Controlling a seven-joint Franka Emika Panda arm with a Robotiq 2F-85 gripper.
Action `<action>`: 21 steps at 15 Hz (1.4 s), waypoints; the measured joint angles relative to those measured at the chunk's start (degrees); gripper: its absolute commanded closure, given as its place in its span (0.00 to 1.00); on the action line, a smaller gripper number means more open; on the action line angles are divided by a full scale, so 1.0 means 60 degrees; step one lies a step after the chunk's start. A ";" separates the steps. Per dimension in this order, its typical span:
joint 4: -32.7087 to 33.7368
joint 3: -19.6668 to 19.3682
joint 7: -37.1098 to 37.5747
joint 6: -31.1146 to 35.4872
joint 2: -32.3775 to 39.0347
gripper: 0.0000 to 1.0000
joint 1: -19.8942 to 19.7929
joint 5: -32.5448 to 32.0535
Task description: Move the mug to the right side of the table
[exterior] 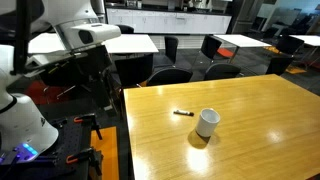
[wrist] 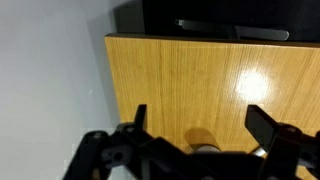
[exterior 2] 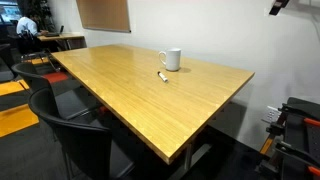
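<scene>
Glossy table [exterior 2: 130, 100], dark chairs [exterior 2: 75, 140], seemingly office.

Glossy white rounded arm [exterior: 70, 20] shells with dark joint bands at 9 to 11 o'clock in an exterior view; blue-violet glow beneath lower shell [exterior: 22, 120]. Matte black gripper [wrist: 200, 118], two blocky fingers [wrist: 262, 122], black linkage at 6 o'clock of wrist view.

White mug [exterior: 207, 122] stands upright on yellow table [exterior: 262, 132].
</scene>
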 measured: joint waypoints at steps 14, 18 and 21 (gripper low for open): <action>-0.0294 0.0000 0.0000 -0.0040 0.0162 0.00 0.0005 0.0000; -0.0205 0.0000 0.0000 -0.0040 0.0181 0.00 0.0006 0.0000; -0.0022 0.0000 0.0009 0.0075 0.0247 0.00 0.0005 -0.0001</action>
